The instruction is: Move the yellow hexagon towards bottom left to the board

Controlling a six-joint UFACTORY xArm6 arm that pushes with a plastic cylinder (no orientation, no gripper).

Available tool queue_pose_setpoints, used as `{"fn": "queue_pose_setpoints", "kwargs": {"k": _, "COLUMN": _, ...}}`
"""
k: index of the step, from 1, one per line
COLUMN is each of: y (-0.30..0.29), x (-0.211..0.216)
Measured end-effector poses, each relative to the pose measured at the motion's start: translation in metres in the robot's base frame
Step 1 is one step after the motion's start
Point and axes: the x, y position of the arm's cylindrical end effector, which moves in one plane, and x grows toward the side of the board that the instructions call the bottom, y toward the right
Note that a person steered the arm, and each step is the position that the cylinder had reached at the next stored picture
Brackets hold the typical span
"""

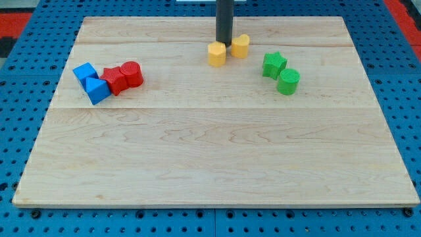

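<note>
Near top centre | my tip (224, 43) between yellow hexagon (216, 54), yellow heart (240, 46) (no jaws fitted)

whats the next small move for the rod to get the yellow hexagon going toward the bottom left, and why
Probably a short push down and to the view's left. My tip sits between the two yellow blocks, just at the upper right of the yellow hexagon, with the other yellow block on its right. The board toward the bottom left looks open.
</note>
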Motion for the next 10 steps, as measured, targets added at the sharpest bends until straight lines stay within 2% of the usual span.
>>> {"fn": "queue_pose_setpoints", "kwargs": {"k": 1, "y": -0.002, "x": 0.066}}
{"fn": "queue_pose_setpoints", "kwargs": {"k": 2, "y": -0.035, "x": 0.08}}
{"fn": "queue_pose_setpoints", "kwargs": {"k": 3, "y": -0.034, "x": 0.048}}
{"fn": "queue_pose_setpoints", "kwargs": {"k": 4, "y": -0.073, "x": 0.085}}
{"fn": "queue_pose_setpoints", "kwargs": {"k": 5, "y": -0.099, "x": 0.151}}
{"fn": "queue_pose_setpoints", "kwargs": {"k": 6, "y": -0.118, "x": 0.196}}
{"fn": "queue_pose_setpoints", "kwargs": {"k": 7, "y": -0.149, "x": 0.198}}
{"fn": "queue_pose_setpoints", "kwargs": {"k": 8, "y": -0.153, "x": 0.172}}
{"fn": "queue_pose_setpoints", "kwargs": {"k": 9, "y": -0.182, "x": 0.183}}
{"fn": "queue_pose_setpoints", "kwargs": {"k": 10, "y": -0.198, "x": 0.226}}
